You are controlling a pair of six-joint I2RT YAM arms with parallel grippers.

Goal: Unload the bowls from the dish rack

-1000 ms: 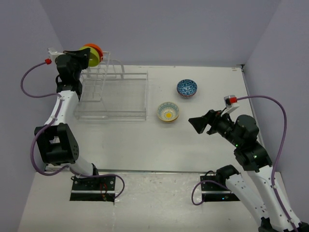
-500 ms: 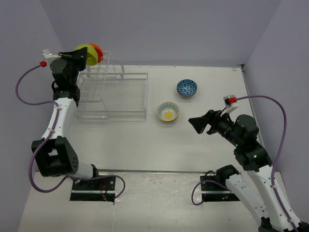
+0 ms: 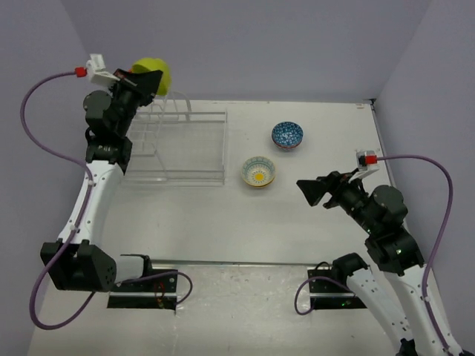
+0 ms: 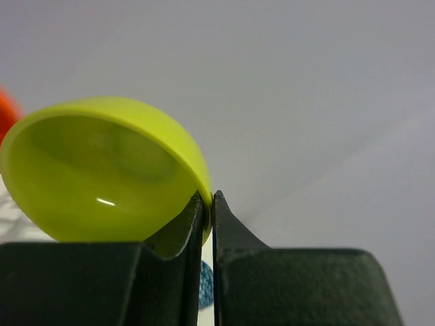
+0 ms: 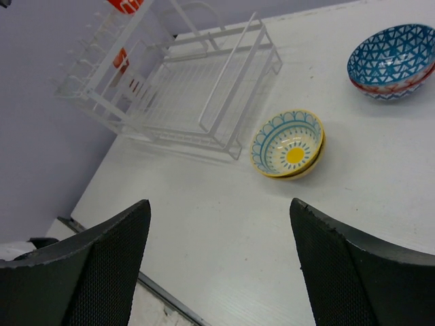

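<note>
My left gripper (image 3: pixel 145 77) is shut on the rim of a yellow-green bowl (image 3: pixel 154 73) and holds it in the air above the tall gridded end of the clear dish rack (image 3: pixel 178 176). In the left wrist view the jaws (image 4: pixel 207 198) pinch the bowl's (image 4: pixel 102 170) right rim, and an orange bowl (image 4: pixel 4 112) shows as a sliver at the left edge. My right gripper (image 3: pixel 308 190) is open and empty above the table, right of the rack. In the right wrist view its gripper (image 5: pixel 217 204) hangs over bare table, with the rack (image 5: pixel 217 88) beyond.
A cream and yellow patterned bowl (image 3: pixel 258 171) (image 5: pixel 288 144) stands upright on the table right of the rack. A blue patterned bowl (image 3: pixel 287 135) (image 5: pixel 392 60) stands farther back. Grey walls close in the left, back and right sides.
My left gripper has lifted the yellow-green bowl up off the rack's tall end, away from the orange bowl. My right arm has shifted slightly right, still open.
</note>
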